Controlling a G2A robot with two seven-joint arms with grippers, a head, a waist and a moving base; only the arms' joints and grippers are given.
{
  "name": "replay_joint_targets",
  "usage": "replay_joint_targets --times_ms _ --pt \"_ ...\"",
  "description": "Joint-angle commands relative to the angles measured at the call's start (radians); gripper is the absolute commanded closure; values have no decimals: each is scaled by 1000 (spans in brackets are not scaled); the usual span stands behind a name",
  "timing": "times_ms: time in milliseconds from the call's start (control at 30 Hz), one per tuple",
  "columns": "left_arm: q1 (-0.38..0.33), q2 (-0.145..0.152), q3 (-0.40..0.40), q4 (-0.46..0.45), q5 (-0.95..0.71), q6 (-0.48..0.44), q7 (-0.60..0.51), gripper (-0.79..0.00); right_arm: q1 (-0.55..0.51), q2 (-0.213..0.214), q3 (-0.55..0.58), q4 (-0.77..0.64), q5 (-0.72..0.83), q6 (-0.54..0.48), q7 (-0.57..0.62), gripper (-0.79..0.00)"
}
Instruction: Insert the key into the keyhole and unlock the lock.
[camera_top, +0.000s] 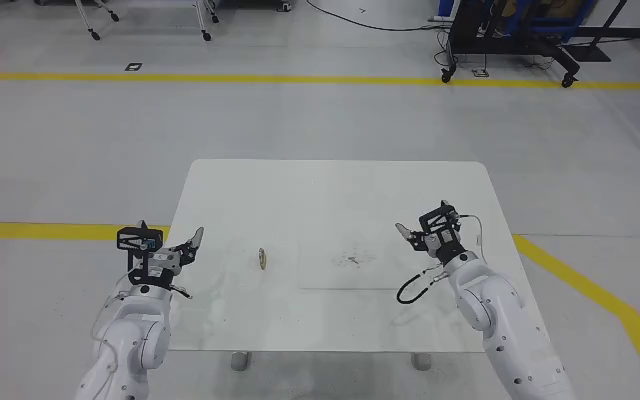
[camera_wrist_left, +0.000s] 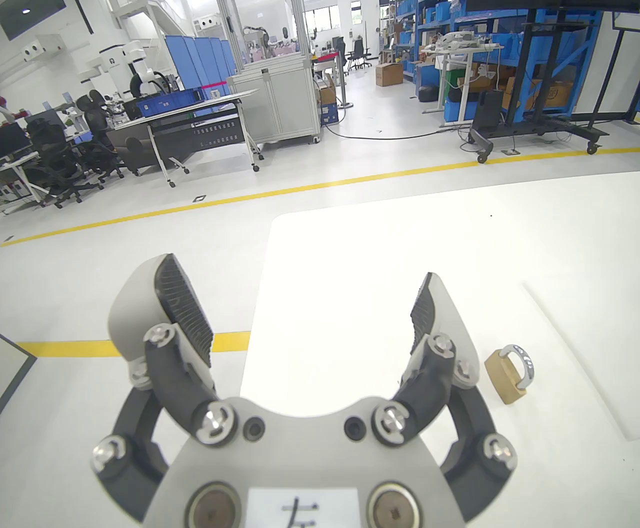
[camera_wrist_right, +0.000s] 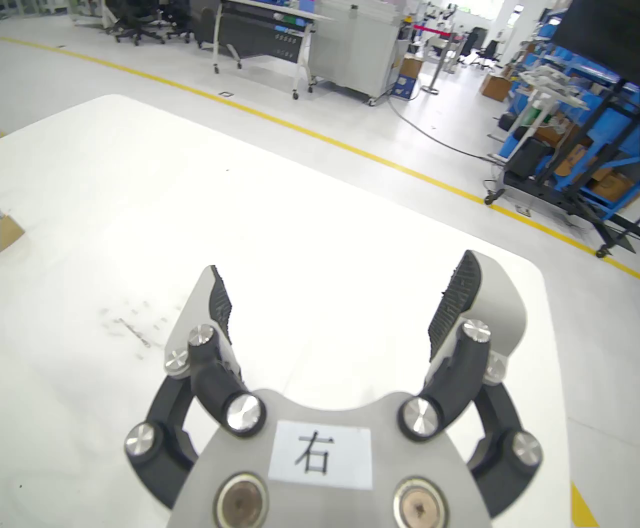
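Looking down on the white worktop (camera_top: 330, 190). Finding the left hand (camera_wrist_left: 300, 290) hanging just over the worktop's left edge, with its ribbed fingers (camera_wrist_left: 182, 305) standing wide apart and gripping nothing. Finding the right hand (camera_wrist_right: 340, 280) hanging above the right part of the worktop, likewise spread wide, with nothing between the pads. Seeing both hands pointing roughly toward the far side.

Spotting the lock (camera_wrist_left: 507, 375), a brass body with a silver shackle, lying flat on the worktop left of the middle. Placing it near the left hand but clear of it, touching neither hand.

Spotting what looks like the key (camera_top: 353, 261) lying flat right of the middle, between the lock and the right hand and apart from both. Making it out only as a thin dark sliver, too small for judging the blade's direction. Noting faint grey scuff marks (camera_wrist_right: 105, 311) lying around the key on the white surface. Seeing lock and key lying well apart from each other.

Noticing a yellow line (camera_top: 300, 78) running across the grey floor beyond the worktop's far edge.
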Motion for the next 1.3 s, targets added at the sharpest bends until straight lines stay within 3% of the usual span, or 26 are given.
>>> replay_joint_targets --times_ms 0,367,433,600,700,867,1100,1267 --pt "0 0 0 0 0 0 0 -785 0 0 0 0 0 0 0 -784" --pt "0 0 0 0 0 0 0 -785 6 1 -14 16 -30 -17 22 -785" --pt "0 0 0 0 0 0 0 -785 39 -2 -39 49 -6 -71 52 -785" --pt "0 0 0 0 0 0 0 -785 116 -4 -83 160 66 -299 -41 -785" --pt "0 0 0 0 0 0 0 -785 178 0 -110 236 28 -441 -75 -785" --pt "0 0 0 0 0 0 0 -785 291 -6 -201 342 -83 -545 -30 -785" --pt "0 0 0 0 0 0 0 -785 413 -21 -293 484 -96 -695 -54 -545" --pt "0 0 0 0 0 0 0 -785 466 -34 -344 561 -96 -711 -37 -508"
